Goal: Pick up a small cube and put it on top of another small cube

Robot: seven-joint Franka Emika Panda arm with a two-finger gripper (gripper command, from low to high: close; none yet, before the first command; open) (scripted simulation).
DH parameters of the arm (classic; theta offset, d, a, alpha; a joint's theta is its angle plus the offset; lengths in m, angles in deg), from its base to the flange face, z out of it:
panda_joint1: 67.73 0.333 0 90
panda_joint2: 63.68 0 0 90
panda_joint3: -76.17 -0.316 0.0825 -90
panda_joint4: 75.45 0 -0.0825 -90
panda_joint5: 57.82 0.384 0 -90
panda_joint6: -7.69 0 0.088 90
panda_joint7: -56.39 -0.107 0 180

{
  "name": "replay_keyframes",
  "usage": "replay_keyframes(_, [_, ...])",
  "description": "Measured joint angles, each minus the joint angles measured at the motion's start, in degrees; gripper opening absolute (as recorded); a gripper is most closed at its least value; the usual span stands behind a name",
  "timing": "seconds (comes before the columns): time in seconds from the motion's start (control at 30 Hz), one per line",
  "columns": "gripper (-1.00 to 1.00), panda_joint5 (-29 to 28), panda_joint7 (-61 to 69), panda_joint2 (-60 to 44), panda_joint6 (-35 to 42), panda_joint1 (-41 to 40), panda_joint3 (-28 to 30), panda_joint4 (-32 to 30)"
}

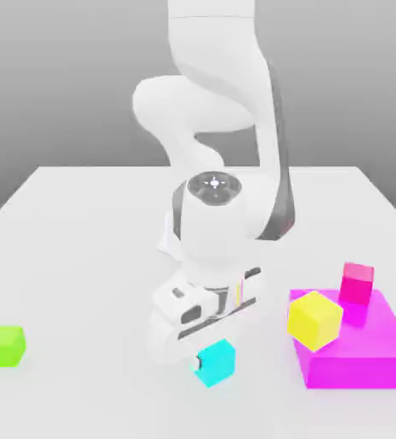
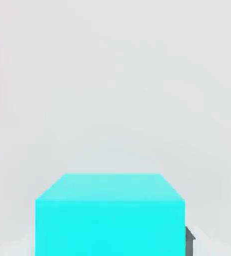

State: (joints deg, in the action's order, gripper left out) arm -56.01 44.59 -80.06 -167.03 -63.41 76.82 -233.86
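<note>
Cube (image 1: 215, 363), the cyan one, sits low over the near worktop (image 1: 107, 403), my jaws closed on it. Grasping looks done; lifting, carrying and stacking remain, with the green cube (image 1: 5, 345) and yellow cube (image 1: 315, 321) well apart.

White arm (image 1: 223, 64) bent downward, end effector (image 1: 214, 362) low and closed

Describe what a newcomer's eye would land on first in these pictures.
Probably the large magenta block at the exterior view's right, bearing a small crimson cube and, at its near left corner, a tilted yellow cube. Next, the bright cyan cube beneath the white robot arm, near the centre.
</note>
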Motion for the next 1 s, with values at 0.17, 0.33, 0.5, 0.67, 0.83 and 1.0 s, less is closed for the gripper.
replay_keyframes(0.17, [-1.0,-0.7,-0.5,7.5,6.2,0.2,0.3,-1.3])
replay_keyframes(0.33, [-1.0,-1.1,-1.2,13.7,13.4,-5.1,3.0,-0.4])
replay_keyframes(0.5, [-1.0,0.1,-1.6,12.8,18.7,-16.6,8.8,5.7])
replay_keyframes(0.67, [-1.0,1.1,-2.1,11.5,23.7,-27.4,14.9,12.0])
replay_keyframes(0.83, [-1.0,6.2,1.2,3.8,18.7,-30.9,14.0,14.3])
replay_keyframes(1.0, [1.0,7.4,2.1,1.8,16.9,-31.6,13.1,14.5])
